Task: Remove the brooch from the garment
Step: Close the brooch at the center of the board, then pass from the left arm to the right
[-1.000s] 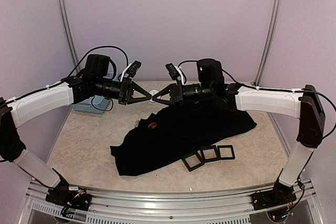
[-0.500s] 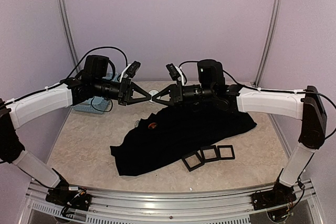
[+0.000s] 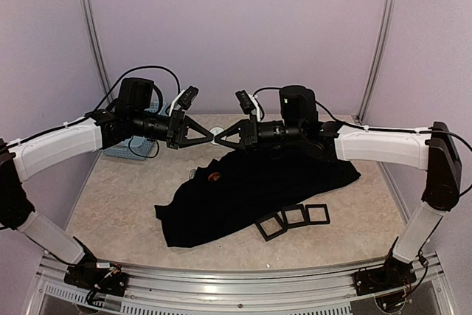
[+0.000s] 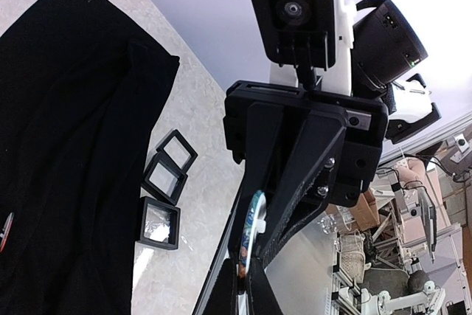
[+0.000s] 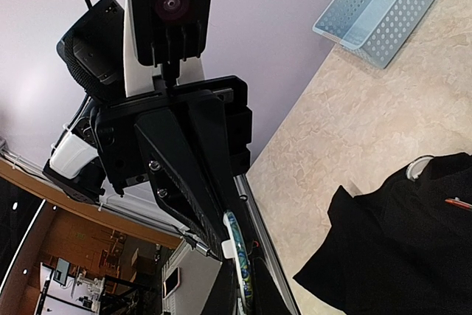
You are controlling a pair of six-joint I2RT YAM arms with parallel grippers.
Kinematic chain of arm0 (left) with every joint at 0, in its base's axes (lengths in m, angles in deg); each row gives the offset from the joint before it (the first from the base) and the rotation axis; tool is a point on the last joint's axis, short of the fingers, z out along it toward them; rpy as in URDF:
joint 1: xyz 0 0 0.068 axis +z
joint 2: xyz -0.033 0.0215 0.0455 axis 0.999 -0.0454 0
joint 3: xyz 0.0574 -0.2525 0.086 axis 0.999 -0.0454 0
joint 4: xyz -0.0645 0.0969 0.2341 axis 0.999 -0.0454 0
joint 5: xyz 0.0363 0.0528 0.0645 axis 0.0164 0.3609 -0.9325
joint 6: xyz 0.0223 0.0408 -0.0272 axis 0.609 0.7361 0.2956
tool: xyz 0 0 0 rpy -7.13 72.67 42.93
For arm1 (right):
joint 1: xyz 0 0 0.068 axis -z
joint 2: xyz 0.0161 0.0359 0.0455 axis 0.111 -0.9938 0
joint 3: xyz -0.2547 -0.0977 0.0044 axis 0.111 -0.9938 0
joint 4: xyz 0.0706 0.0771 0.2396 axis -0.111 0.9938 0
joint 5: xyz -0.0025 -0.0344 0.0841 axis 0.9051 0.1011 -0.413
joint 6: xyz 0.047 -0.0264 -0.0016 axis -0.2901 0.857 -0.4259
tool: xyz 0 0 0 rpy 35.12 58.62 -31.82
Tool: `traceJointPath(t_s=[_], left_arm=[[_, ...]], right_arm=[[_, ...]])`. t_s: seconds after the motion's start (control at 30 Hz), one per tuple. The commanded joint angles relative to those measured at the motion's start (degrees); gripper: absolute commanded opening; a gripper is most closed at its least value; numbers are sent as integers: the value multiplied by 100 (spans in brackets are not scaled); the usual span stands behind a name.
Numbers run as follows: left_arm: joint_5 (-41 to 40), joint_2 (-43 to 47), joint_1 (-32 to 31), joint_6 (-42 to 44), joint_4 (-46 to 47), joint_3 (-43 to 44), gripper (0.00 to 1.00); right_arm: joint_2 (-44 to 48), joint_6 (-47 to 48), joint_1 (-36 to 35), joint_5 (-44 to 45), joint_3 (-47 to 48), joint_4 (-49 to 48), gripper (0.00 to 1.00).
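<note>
left pincer (image 3: pixel 206 136): closed on one rim of the brooch (image 4: pixel 251 228), tip to tip with the right pincer (image 3: pixel 224 136)
right pincer: clamped on the opposite rim
brooch: round disc, edge-on between both pincers, held in the air, clear of the garment (image 3: pixel 258 186)
garment: crumpled on the worktop (image 3: pixel 110 189), below and nearward of both pincers
frames (image 3: pixel 293 217): three black squares, further nearward, at the garment's near edge
basket (image 5: pixel 382 4): light blue, out past the left pincer's arm

Frames (image 3: pixel 293 217) frt of garment (image 3: pixel 251 189); basket (image 5: pixel 409 20) far L.
</note>
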State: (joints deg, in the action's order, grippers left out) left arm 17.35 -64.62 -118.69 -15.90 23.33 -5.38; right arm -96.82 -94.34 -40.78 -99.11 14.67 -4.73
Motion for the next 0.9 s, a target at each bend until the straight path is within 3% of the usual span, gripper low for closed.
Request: traceJointPath(t_s=[0.0,0.37,0.57,0.7,0.87], left_arm=[[378,599,158,9,46,-26,0],[267,680,180,-9,55,-67,0],[305,625,296,-111,8,-153,0],[371,547,324,-123,-15,-150,0],[478,460,332,-123,-11,-139,0]], right_arm=[[-20,-196,386,1073,-313,1189,5],[47,-481,478,1334,-547,1190,4],[70,-407,484,993,-640,648,7],[111,-142,488,258,-565,-78,15],[381,146,486,-276,-479,-539,36]])
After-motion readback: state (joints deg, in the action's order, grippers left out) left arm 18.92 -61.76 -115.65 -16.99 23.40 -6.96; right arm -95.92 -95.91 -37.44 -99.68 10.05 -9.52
